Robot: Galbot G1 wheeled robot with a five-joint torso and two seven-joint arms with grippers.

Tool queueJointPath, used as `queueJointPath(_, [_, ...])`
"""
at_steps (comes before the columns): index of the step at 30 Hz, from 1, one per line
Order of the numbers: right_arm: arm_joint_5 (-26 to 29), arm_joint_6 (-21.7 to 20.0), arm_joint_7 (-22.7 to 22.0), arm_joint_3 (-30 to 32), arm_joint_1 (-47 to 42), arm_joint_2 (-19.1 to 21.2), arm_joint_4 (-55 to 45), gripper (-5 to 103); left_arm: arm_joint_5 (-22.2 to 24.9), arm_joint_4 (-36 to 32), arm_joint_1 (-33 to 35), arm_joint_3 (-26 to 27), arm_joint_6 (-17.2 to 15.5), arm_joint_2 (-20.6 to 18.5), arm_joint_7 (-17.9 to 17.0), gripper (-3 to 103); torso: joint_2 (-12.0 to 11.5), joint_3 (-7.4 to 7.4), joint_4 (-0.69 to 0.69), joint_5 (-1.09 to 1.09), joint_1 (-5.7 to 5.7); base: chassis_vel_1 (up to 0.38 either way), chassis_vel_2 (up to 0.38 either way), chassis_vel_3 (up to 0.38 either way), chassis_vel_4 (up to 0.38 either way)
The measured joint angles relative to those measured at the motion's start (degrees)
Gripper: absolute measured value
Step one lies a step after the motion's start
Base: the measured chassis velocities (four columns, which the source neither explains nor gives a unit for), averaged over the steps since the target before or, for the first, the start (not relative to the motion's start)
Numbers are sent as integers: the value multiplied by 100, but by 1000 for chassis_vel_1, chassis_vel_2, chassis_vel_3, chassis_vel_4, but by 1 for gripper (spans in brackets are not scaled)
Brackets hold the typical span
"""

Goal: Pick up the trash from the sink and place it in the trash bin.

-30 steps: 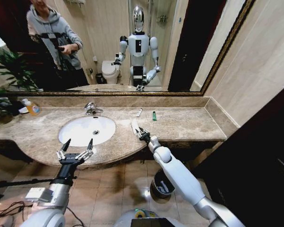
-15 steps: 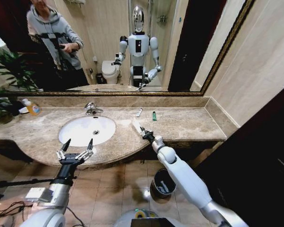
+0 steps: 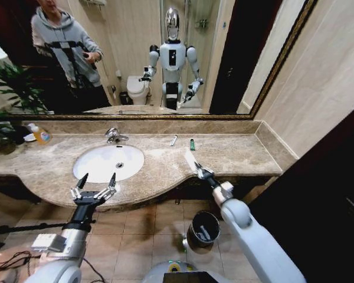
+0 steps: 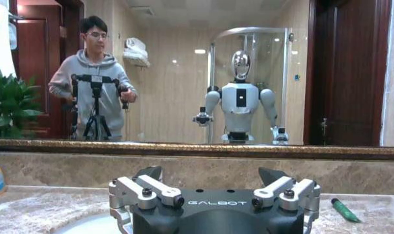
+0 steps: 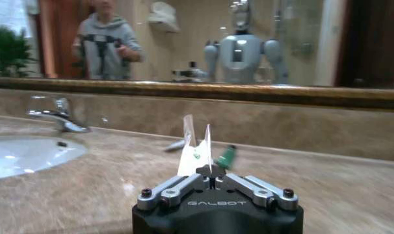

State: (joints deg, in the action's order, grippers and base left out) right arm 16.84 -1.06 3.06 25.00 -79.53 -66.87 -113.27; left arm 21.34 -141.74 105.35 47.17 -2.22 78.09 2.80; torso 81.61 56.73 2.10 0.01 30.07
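Rightward since 1 second ago, the right gripper [image 3: 198, 170], clamped on the flat white packet [image 3: 190, 159], nears the trash bin [image 3: 202, 230] at 6 o'clock; the left gripper [image 3: 94, 184] hangs open.

The right end effector [image 3: 196, 167] is closed on a flat white packet [image 3: 190, 160], held above the front edge of the surface [image 3: 236, 154], the packet pointing toward 11 o'clock. At 6 o'clock from it, on the floor, stands the black bin [image 3: 202, 229] with white items inside. The left end effector [image 3: 94, 181] hangs with fingers spread at the surface's front edge, at 7 o'clock from the sink [image 3: 108, 162]. The faucet [image 3: 113, 135] sits at the sink's 12 o'clock. A white stick [image 3: 173, 140] and a green bottle [image 3: 192, 144] lie near the back wall, at the packet's 12 o'clock. An orange bottle [image 3: 40, 134] stands at the sink's 10 o'clock.
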Motion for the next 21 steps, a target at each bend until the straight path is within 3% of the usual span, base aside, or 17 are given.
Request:
queueJointPath(3, [-147, 409, 77, 443, -808, -285, -167, 0, 0, 0, 0, 0, 0, 0, 0, 100, 0, 0, 1, 0, 0, 0, 0, 0, 0])
queueJointPath(12, [-259, 1076, 322, 893, -1921, -754, 280, 0, 0, 0, 0, 0, 0, 0, 0, 100, 0, 0, 1, -1, 0, 0, 0, 0, 0])
queueJointPath(21, [-643, 1318, 431, 664, -1602, -1067, 1773, 0, 0, 0, 0, 0, 0, 0, 0, 100, -1, 1, 1, -1, 1, 0, 0, 0, 0])
